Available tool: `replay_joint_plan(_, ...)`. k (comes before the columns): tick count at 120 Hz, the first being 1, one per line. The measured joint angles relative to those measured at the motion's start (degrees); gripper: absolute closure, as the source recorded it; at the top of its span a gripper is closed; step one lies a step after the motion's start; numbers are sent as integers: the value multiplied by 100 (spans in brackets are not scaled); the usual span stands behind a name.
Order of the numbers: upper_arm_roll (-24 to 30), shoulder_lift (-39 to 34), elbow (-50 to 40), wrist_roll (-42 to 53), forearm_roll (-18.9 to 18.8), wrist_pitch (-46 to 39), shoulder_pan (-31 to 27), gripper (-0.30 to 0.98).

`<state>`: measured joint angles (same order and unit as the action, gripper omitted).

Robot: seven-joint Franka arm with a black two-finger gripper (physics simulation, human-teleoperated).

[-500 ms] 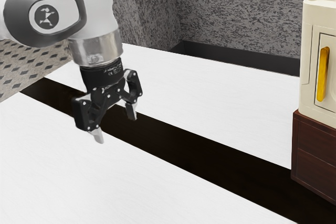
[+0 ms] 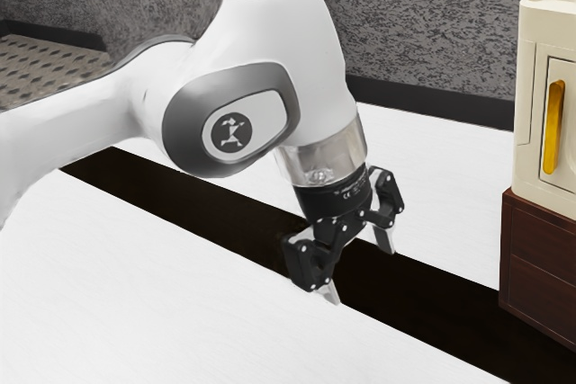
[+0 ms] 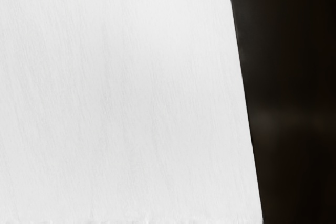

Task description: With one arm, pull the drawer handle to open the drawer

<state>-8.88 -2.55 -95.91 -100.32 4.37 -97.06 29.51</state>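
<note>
In the exterior view my black gripper points down over the table, its two fingers spread wide and nothing between them. At the exterior view's right edge stands a cream cabinet with an upright yellow handle on its front. It rests on a dark reddish-brown wooden base with panel lines across it. A wide gap separates the gripper from the handle, and the gripper is lower than the handle in that view. The cabinet is cut off by the view's edge.
A white table lies under the arm, crossed by a dark brown band. The wrist view has the white surface beside the dark band. A grey mottled wall rises behind the table.
My arm and gripper have moved toward the exterior view's right and lower in it, closer to the cabinet. The fingers are still apart; cabinet and handle have not moved.
</note>
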Motion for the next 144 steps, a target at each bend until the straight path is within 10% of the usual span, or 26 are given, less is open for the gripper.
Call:
replay_joint_plan(57,3,712,-47,-542,545,-2262,1456,0)
replay_joint_plan(144,35,2081,1272,-882,543,-2820,1191,0)
